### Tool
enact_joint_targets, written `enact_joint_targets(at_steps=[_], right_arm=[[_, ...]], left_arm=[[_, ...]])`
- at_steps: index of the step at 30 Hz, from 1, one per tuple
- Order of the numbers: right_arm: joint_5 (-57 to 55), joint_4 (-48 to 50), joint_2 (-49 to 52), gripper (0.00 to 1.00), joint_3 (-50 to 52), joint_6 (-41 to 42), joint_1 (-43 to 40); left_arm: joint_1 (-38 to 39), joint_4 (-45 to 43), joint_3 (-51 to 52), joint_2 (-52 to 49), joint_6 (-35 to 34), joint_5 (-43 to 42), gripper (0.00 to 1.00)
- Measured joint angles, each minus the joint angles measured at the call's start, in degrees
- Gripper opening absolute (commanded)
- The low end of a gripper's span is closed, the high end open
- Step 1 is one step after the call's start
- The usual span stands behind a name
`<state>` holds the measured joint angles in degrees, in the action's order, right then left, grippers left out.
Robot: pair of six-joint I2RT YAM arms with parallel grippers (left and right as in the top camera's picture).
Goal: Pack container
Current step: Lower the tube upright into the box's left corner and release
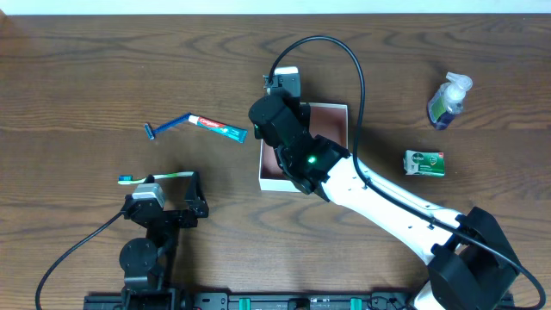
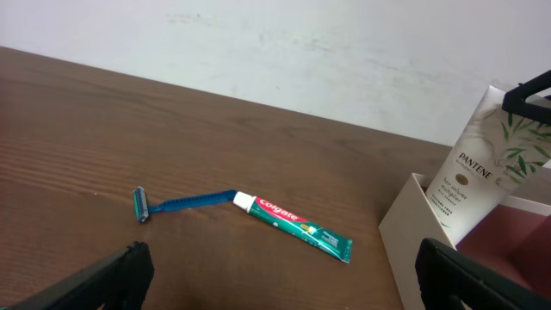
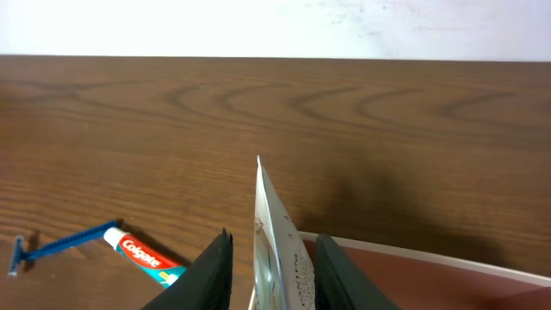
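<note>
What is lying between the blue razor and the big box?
The toothpaste tube lies between the blue razor and the container, just off the razor's handle end. The overhead and left wrist views show it.

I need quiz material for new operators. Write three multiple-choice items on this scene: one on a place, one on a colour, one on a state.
1. Where is the white tube?
A. beside the toothbrush
B. upright in the container
C. next to the soap carton

2. What colour is the handle of the razor?
A. blue
B. red
C. yellow

3. How is the left pincer?
A. shut on the toothbrush
B. shut, empty
C. open, empty

Key:
1 B, the left wrist view shows its lower end behind the container's wall.
2 A, the handle shows blue against the wood.
3 C, its fingers stand wide apart with nothing between them.
</note>
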<state>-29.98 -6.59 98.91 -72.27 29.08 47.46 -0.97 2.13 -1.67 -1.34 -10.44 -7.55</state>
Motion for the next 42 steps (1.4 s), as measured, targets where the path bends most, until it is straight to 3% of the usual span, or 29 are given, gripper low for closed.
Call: enact_joint_targets(at_steps=[17, 19, 22, 35, 37, 39, 42], right_arm=[[0.61, -0.94, 0.0, 0.13, 0.0, 12.5, 0.0], [0.61, -0.94, 0.0, 0.14, 0.0, 13.33, 0.0], [0.61, -0.92, 0.0, 0.23, 0.0, 14.47, 0.0], [0.57, -1.11, 0.0, 0.27, 0.0, 18.53, 0.0], [0.57, -1.11, 0.0, 0.34, 0.0, 18.95, 0.0], [0.55, -1.09, 0.0, 0.5, 0.0, 19.61, 0.0], [0.52, -1.05, 0.0, 0.67, 0.0, 19.12, 0.0]], left_arm=[[0.0, 0.0, 0.0, 0.0, 0.0, 0.0, 0.98], [0.0, 0.0, 0.0, 0.0, 0.0, 0.0, 0.98], [0.0, 0.0, 0.0, 0.0, 0.0, 0.0, 0.98], [0.0, 0.0, 0.0, 0.0, 0.0, 0.0, 0.98], [0.0, 0.0, 0.0, 0.0, 0.0, 0.0, 0.98], [0.0, 0.0, 0.0, 0.0, 0.0, 0.0, 0.98], [0.0, 0.0, 0.0, 0.0, 0.0, 0.0, 0.98]])
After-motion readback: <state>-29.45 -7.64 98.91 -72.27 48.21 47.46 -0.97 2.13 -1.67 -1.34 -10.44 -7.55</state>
